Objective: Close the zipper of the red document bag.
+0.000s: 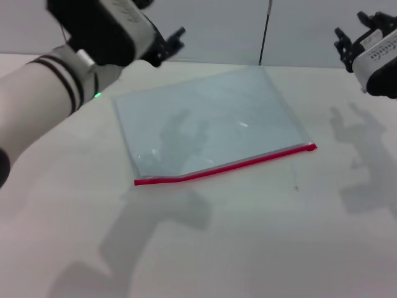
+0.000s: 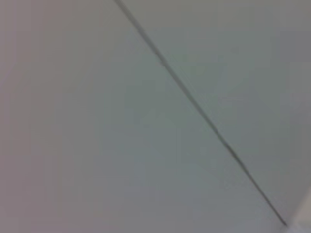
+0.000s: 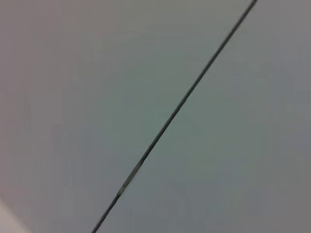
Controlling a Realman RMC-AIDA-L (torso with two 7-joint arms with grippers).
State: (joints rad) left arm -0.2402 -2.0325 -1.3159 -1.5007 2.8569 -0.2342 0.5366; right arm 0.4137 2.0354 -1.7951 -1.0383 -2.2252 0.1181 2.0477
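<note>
The red document bag [image 1: 211, 118] lies flat on the white table, a translucent pale blue-grey pouch. Its zipper [image 1: 229, 166] is the thin red strip along the edge nearest me, slightly bent near its left end. My left gripper [image 1: 166, 43] hangs in the air above the bag's far left corner, open and holding nothing. My right gripper [image 1: 348, 34] hovers high at the far right, off to the side of the bag, open and empty too. Neither wrist view shows the bag or any fingers.
The white table [image 1: 248, 236] extends around the bag on all sides. A grey wall with a thin dark vertical seam [image 1: 265, 31] stands behind it. Both wrist views show only a pale surface crossed by a dark line [image 2: 194, 102].
</note>
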